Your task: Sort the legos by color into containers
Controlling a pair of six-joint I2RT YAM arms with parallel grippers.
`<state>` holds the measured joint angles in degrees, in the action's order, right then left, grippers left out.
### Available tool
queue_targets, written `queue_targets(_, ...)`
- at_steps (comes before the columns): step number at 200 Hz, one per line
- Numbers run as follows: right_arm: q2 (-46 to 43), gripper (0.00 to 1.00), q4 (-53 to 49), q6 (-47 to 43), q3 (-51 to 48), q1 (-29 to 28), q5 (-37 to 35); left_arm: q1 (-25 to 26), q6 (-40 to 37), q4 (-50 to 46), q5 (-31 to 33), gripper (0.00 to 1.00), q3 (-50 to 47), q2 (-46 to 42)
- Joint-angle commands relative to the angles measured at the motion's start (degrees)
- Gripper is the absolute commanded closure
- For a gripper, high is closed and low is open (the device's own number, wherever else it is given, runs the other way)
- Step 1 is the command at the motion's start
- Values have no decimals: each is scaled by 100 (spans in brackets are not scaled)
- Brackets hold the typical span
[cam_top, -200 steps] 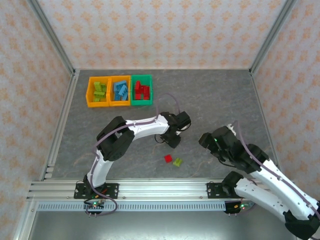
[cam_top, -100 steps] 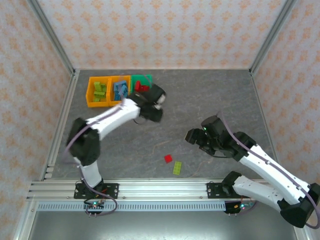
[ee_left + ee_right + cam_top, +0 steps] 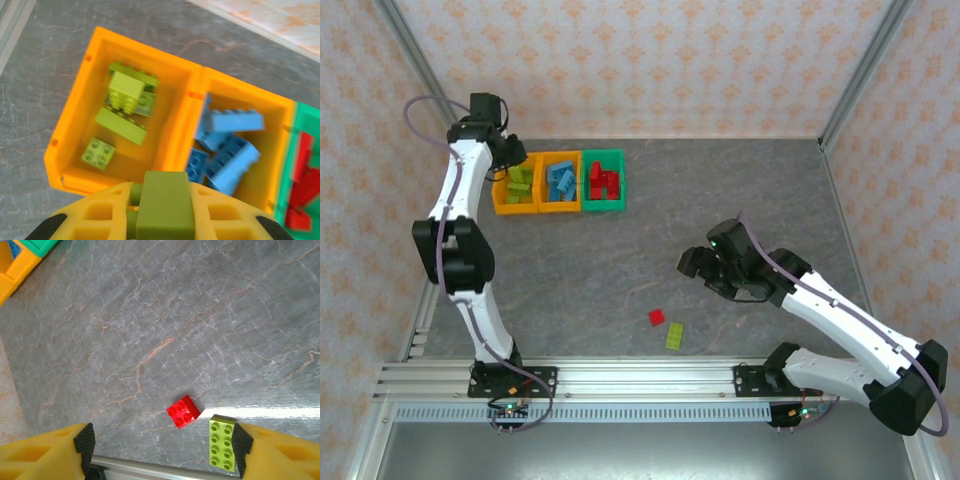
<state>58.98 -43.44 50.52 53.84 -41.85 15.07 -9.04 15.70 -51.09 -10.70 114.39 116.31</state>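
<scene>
Left gripper clamps a lime brick at the edge of the orange bin of lime legos. Right gripper, open and empty, hangs above a red brick and loose lime brick on the bench.

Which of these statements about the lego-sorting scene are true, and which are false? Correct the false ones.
1. The left jaws are shut on a lime green brick. True.
2. The two loose bricks are red and blue. False: a red brick and a second lime green brick lie loose.
3. The green bin holds red bricks. True.
4. The right jaws grip the red brick. False: they stand open, holding nothing.
5. Blue bricks fill the leftmost bin. False: the blue bricks lie in the middle orange bin; the leftmost orange bin holds lime green bricks.
</scene>
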Motion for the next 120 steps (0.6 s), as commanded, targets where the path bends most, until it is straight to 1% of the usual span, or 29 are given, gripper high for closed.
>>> queue_targets(1,164,26,75,56,314,-51,6,-58,146,-754,-81,80,1059,721)
queue_targets(12,290,26,7,54,409,-60,16,-88,141,-993,-35,76,1548,1107)
queue_targets(21,407,26,-109,58,506,-77,-32,-134,180,-1106,-93,69,1829,1327)
queue_targets(37,578,26,-333,106,668,-137,-209,-194,265,-916,-162,49,1635,1261)
queue_targets(50,645,26,-418,186,707,-204,-328,-199,240,-972,-142,41,1607,1175)
queue_targets(67,697,26,-443,310,658,-283,-432,-183,207,-966,-289,38,1416,891)
queue_targets(83,777,26,-587,464,570,-341,-550,-78,92,-865,-349,37,956,354)
queue_targets(103,860,26,-806,714,416,-433,-698,87,161,-509,-541,37,-58,-615)
queue_targets(120,1118,26,-695,838,245,-523,-637,402,125,-213,-582,36,-942,-1566)
